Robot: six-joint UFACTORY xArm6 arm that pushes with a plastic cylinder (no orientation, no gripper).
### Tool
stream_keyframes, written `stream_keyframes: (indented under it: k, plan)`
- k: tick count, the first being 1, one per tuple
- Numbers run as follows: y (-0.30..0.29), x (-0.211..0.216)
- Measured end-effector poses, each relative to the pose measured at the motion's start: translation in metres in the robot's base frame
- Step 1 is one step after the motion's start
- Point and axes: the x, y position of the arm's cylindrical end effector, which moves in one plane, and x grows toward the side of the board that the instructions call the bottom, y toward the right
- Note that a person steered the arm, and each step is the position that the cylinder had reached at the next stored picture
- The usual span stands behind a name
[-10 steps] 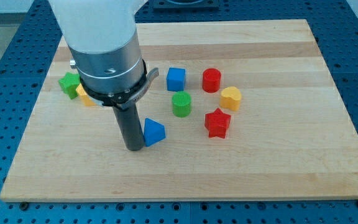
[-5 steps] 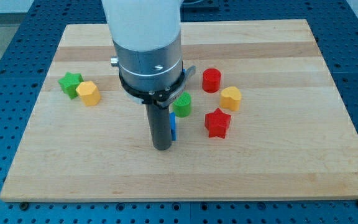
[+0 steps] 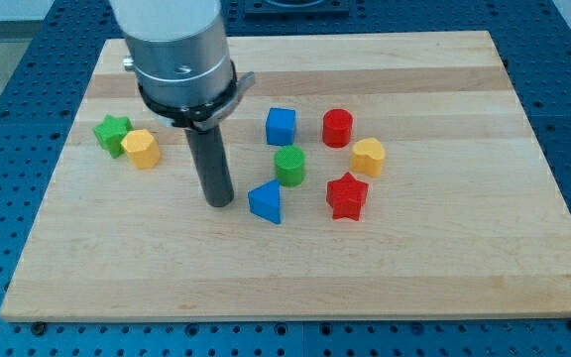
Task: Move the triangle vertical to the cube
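The arm comes down from the view's top left, its white body ending in a wide grey metal collar [image 3: 183, 61] from which the straight dark rod [image 3: 210, 159] drops upright to the wooden board [image 3: 464, 248]. My tip [image 3: 218, 203] rests on the board just to the view's left of the blue triangle [image 3: 266, 202], with a narrow strip of bare wood between them, so it touches no block and holds nothing; the rod has no jaws to open or close. The blue triangle lies below the green cylinder [image 3: 289, 166], a little toward the view's left of it, and the blue cube [image 3: 281, 126] sits above that cylinder, so the triangle is below the cube and slightly left of its line. On the view's right are the red cylinder [image 3: 337, 128], the yellow block [image 3: 368, 157] and the red star [image 3: 346, 195]. On the view's left, the green star [image 3: 112, 133] touches another yellow block [image 3: 142, 149]. No writing or label can be read anywhere.
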Motion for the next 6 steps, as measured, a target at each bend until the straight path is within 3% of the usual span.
stream_keyframes:
  k: [6]
  plan:
    - [0.025,0.013]
